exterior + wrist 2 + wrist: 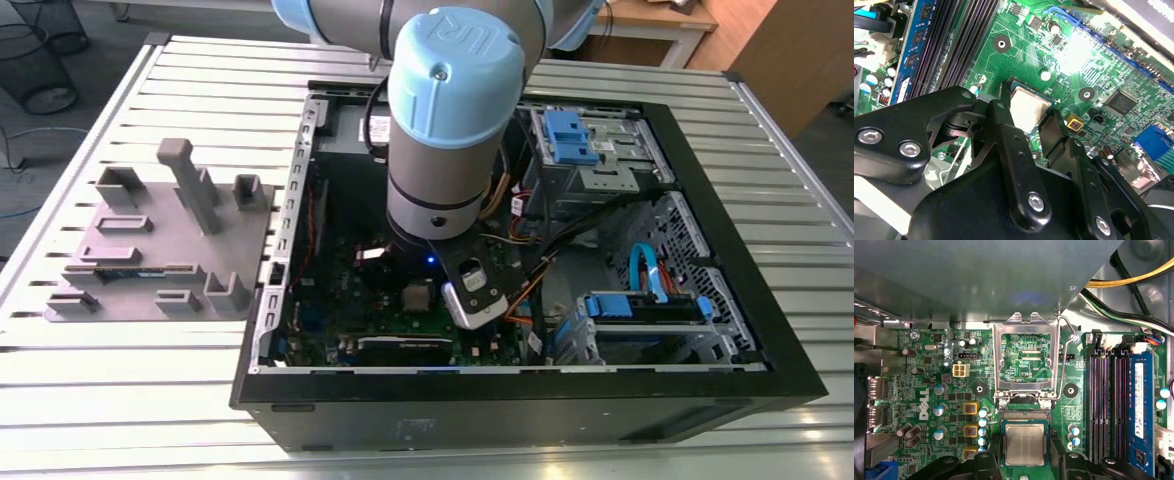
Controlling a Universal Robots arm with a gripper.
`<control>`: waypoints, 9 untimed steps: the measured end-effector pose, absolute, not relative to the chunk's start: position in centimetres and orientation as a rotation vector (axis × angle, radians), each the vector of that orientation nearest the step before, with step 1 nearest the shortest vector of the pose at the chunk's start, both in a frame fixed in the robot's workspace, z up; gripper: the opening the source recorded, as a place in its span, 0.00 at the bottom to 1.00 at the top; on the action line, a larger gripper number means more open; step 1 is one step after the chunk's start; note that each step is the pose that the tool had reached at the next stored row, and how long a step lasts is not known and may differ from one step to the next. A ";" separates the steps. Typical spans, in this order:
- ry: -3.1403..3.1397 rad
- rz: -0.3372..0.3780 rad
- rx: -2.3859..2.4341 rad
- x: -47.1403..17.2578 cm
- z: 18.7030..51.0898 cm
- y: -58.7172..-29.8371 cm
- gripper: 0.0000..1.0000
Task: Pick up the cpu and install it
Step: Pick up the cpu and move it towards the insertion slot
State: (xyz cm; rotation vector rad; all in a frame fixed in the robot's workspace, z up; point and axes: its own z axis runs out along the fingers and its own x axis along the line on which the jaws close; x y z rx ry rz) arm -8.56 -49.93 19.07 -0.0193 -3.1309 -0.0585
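Robot arm (447, 140) reaches into the open computer case (534, 400) at the centre of the exterior view. Its gripper (1028, 114) is closed on the cpu (1026, 106), with a black finger (1006, 130) against each of two opposite edges. In both wrist views the silvery chip lies flat over the green motherboard (929, 385), just beside the raised metal load frame (999, 360) and near the dark memory slots (1104, 405) — whether it is seated cannot be told. A grey parts tray (147, 250) sits on the slatted table (134, 400) at the exterior view's left.
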 end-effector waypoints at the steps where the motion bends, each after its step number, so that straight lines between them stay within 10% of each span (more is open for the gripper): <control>1: -3.131 -0.059 -0.019 -8.6 19.1 -49.9 0.47; 9: -3.131 -0.059 -0.019 -8.6 19.0 -49.9 0.47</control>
